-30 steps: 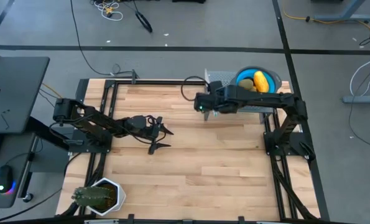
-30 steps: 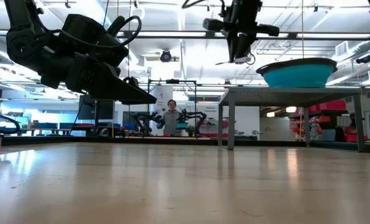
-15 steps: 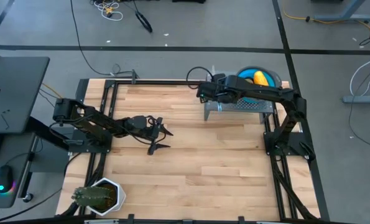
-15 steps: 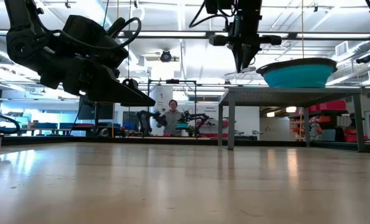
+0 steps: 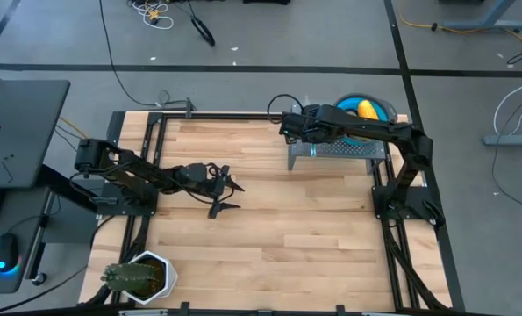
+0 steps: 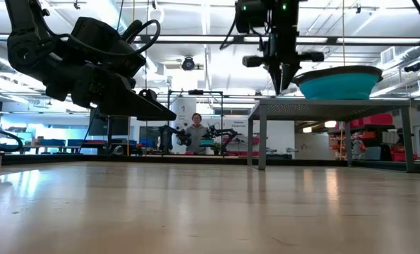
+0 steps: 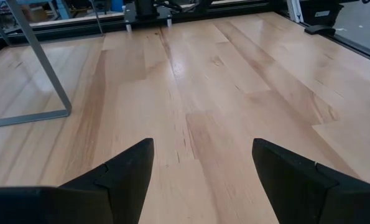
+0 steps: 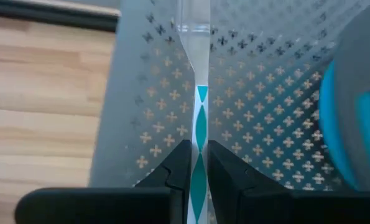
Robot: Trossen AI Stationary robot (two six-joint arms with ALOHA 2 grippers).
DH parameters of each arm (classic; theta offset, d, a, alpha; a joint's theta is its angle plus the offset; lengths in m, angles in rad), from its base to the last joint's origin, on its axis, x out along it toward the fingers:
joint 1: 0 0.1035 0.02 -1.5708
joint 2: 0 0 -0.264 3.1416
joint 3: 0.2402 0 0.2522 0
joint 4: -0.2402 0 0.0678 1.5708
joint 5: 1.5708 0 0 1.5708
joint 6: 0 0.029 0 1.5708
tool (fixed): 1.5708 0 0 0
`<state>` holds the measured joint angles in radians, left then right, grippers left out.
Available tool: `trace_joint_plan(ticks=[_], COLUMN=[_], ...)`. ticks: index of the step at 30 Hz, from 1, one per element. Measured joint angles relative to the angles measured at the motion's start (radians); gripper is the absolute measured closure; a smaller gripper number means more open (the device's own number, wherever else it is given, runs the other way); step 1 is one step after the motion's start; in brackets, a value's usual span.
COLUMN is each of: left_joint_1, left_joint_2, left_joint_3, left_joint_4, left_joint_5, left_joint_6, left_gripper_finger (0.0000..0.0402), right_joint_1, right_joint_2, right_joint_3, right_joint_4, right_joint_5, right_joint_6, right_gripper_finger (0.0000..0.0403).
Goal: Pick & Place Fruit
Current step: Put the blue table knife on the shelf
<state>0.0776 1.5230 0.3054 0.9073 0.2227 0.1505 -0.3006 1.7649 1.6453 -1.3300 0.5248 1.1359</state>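
A yellow fruit (image 5: 365, 109) lies in a blue bowl (image 5: 384, 108) on a grey perforated stand (image 5: 335, 150) at the table's far right. My right gripper (image 5: 289, 126) hangs over the stand's left end, beside the bowl (image 6: 340, 81), shut on a slim knife (image 8: 198, 134) seen edge-on, teal near the fingers and pale farther out. My left gripper (image 5: 226, 194) waits open above the bare wood at mid-left, with nothing between its fingers (image 7: 203, 163). My right gripper pinches the knife's teal part (image 8: 199, 163) between its two fingers, flat sides against the pads. The fingers slant down from above. The pale part (image 8: 193, 43) sticks out beyond the fingertips, and the knife is lifted clear above the stand.
A spiky green plant in a white pot (image 5: 139, 277) stands at the near left corner. The stand's legs (image 6: 260, 141) rise from the table at the far right. Bare wood (image 5: 296, 228) spreads between the arms. A person (image 6: 193, 134) stands far behind the table.
My right gripper has swung toward the table's far edge and sunk a little, coming over the stand's left end beside the bowl. The knife has travelled with it, still pinched and clear of the stand.
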Motion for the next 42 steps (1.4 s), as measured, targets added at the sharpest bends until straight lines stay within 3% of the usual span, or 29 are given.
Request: trace_joint_plan(ticks=[5,12,24,42], left_joint_1=[0.000,0.000,0.000,0.000], left_joint_2=[0.000,0.000,0.000,0.000], left_joint_3=[0.000,0.000,0.000,0.000], left_joint_4=[0.000,0.003,0.003,0.002], left_joint_5=[0.000,0.000,0.000,0.004], left_joint_6=[0.000,0.003,0.000,0.000], left_gripper_finger=[0.0123,0.0123,0.0123,0.0123], right_joint_1=[-0.008,-0.019,-0.080,-0.081], right_joint_2=[0.000,-0.005,-0.005,-0.005], right_joint_3=[-0.052,-0.054,-0.054,-0.054], right_joint_4=[0.055,0.059,0.085,0.101], right_joint_5=[-0.008,0.024,-0.031,-0.021], right_joint_6=[-0.017,-0.027,-0.063,-0.063], right_gripper_finger=[0.0357,0.0357,0.0357,0.0357])
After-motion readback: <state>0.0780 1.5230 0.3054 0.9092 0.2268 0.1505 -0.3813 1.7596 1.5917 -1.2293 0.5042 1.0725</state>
